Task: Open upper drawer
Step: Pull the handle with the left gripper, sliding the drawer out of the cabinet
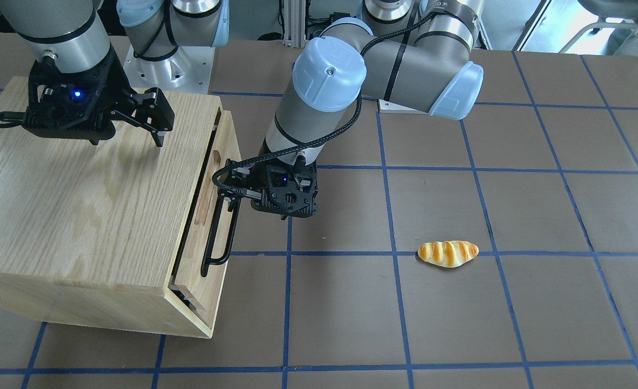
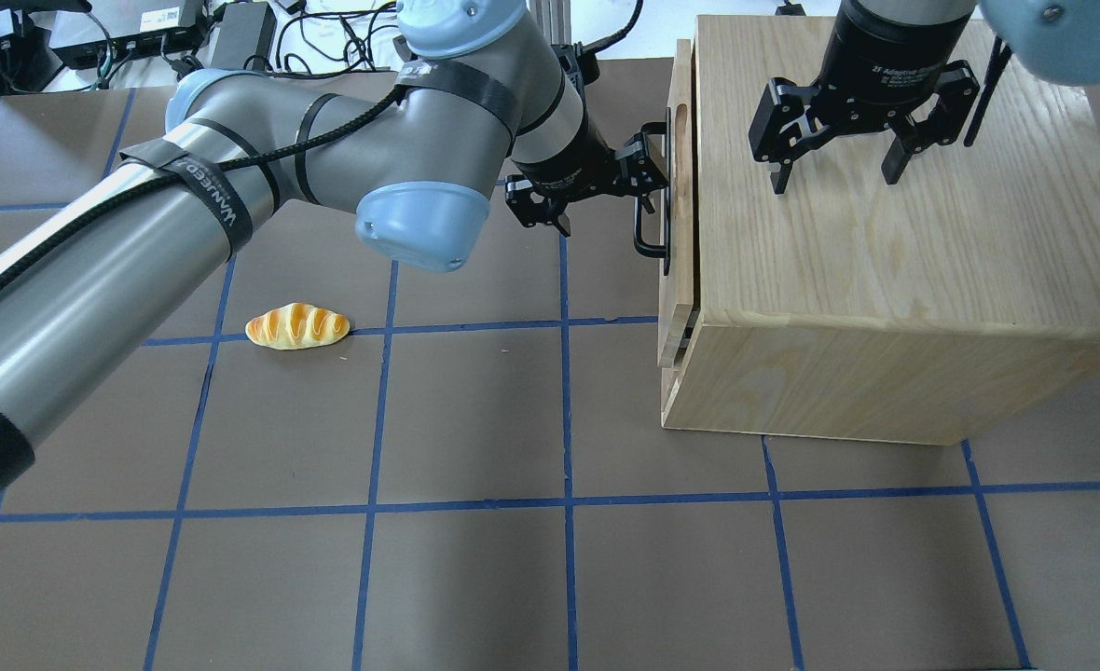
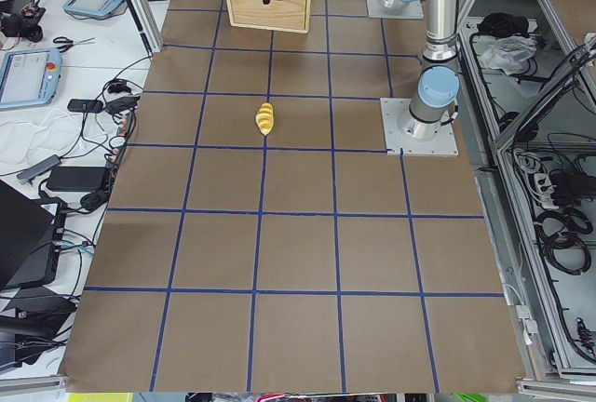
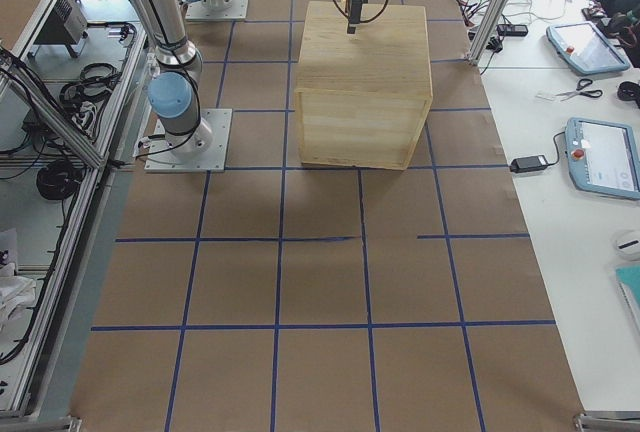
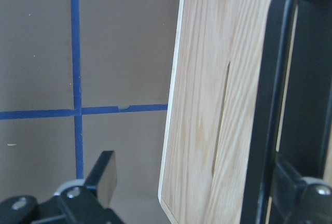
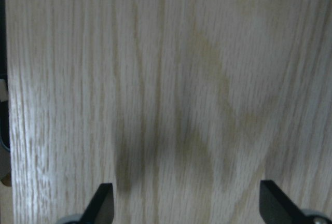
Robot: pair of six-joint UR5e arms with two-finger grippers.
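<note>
The upper drawer (image 1: pixel 227 141) is the light-wood front panel of the oak cabinet (image 1: pixel 81 205), with an oblong slot and a long black bar handle (image 1: pixel 219 237). A narrow dark gap shows between the panel (image 2: pixel 679 233) and the cabinet (image 2: pixel 886 252). My left gripper (image 2: pixel 601 191) is open and points downward. The handle (image 5: pixel 272 105) runs between its fingers, close to the finger nearest the panel (image 5: pixel 207 105). My right gripper (image 2: pixel 834 182) is open and empty just above the cabinet top; only wood grain shows between its fingertips (image 6: pixel 104 203).
A toy bread roll (image 1: pixel 447 253) lies on the brown table with blue tape lines, well away from the cabinet and on my left side (image 2: pixel 296 326). My right arm's base stands behind the cabinet.
</note>
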